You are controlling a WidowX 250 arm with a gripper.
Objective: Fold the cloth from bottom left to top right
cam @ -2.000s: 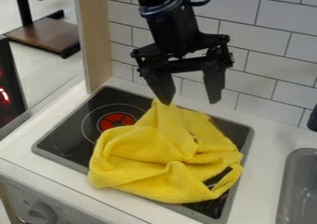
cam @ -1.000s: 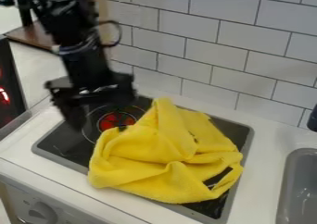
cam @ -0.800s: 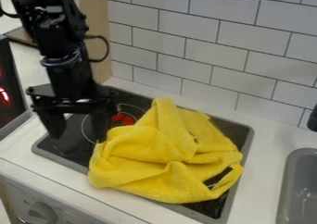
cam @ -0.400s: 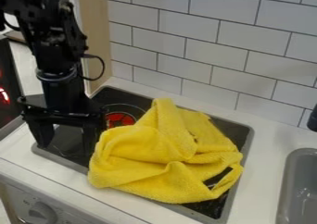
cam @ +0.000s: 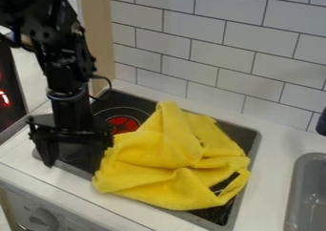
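The black gripper (cam: 72, 167) hangs open over the left front part of the stove, its two fingers well apart. Its right finger stands beside the left edge of the yellow cloth (cam: 172, 156), overlapping it in the view; I cannot tell whether they touch. Nothing shows between the fingers. The cloth lies crumpled over the middle and right of the black stovetop, with a raised peak at its back and a fold along its left and front. A gap near its right front corner shows the stovetop beneath.
The stovetop (cam: 121, 99) has a red burner mark (cam: 123, 124) behind the gripper. A tiled wall (cam: 210, 58) runs along the back, with a wooden panel (cam: 98, 39) at its left end. A grey sink (cam: 305, 192) lies at the right.
The gripper has swung from above the cloth's back peak to the left, then lowered and come forward to the cloth's left side. The cloth looks nearly unchanged.
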